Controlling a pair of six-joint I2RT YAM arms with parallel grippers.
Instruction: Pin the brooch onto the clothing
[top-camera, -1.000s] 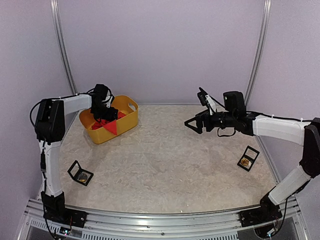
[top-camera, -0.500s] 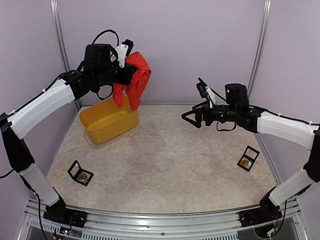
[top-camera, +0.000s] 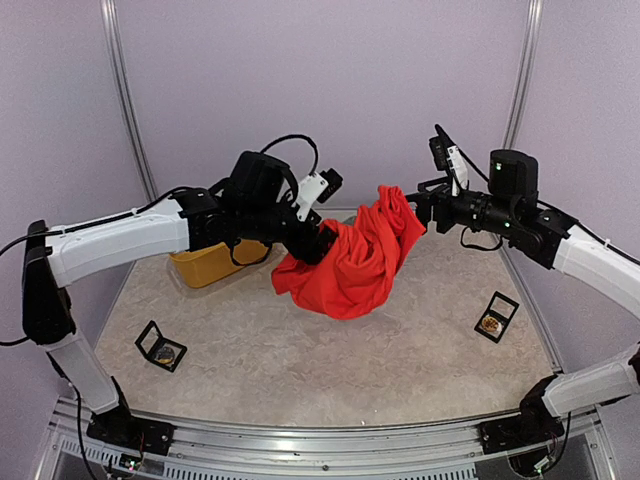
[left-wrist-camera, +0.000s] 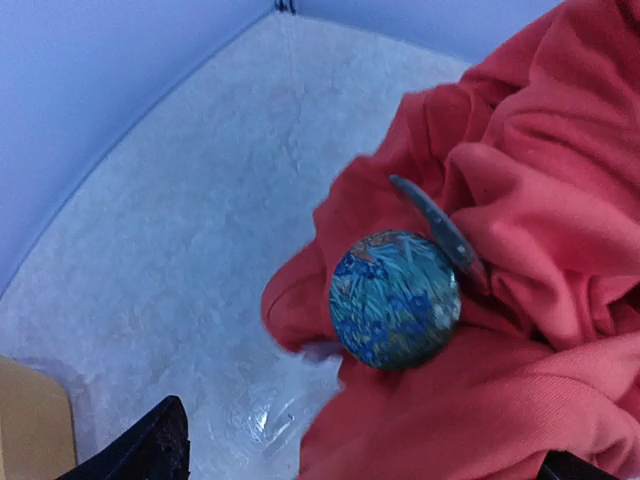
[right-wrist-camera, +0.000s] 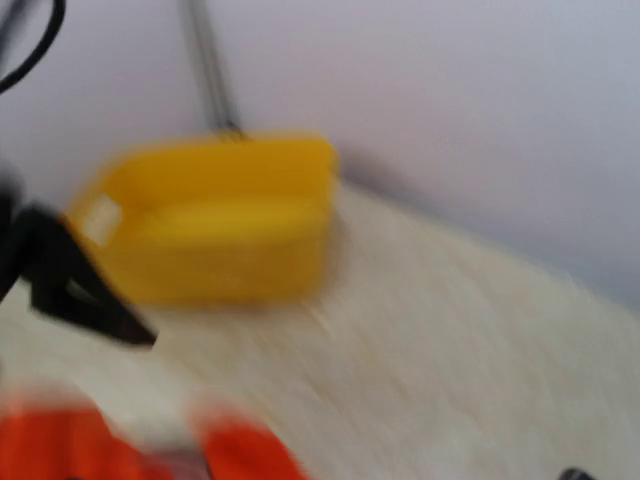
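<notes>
1. Your left gripper (top-camera: 328, 213) sits just toward 11 o'clock from the centre of the table (top-camera: 300, 370). Its fingers are released and spread wide: in its wrist view one dark fingertip (left-wrist-camera: 150, 450) shows in the lower left corner and the other in the lower right.
2. The red T-shirt (top-camera: 352, 258) hangs bunched over the table's centre, strung between your two grippers. You cannot tell whether its lowest folds touch the surface.
3. The shirt's left edge lies against the left gripper's lower finger. Its peak rises toward 1 o'clock, up to your right gripper (top-camera: 427, 168).
4. The right gripper's fingers also stand apart. You cannot tell whether the cloth rests on the lower one, and the right wrist view is blurred.
5. In the left wrist view a round blue-green brooch (left-wrist-camera: 395, 298) with a grey pin arm lies on the red folds.
6. The yellow basket (top-camera: 205, 268) stands at 10 o'clock, behind the left arm.
7. One black box (top-camera: 160, 347) lies open at 8 o'clock and a second black box (top-camera: 497, 317) at 4 o'clock, each with something gold inside.
</notes>
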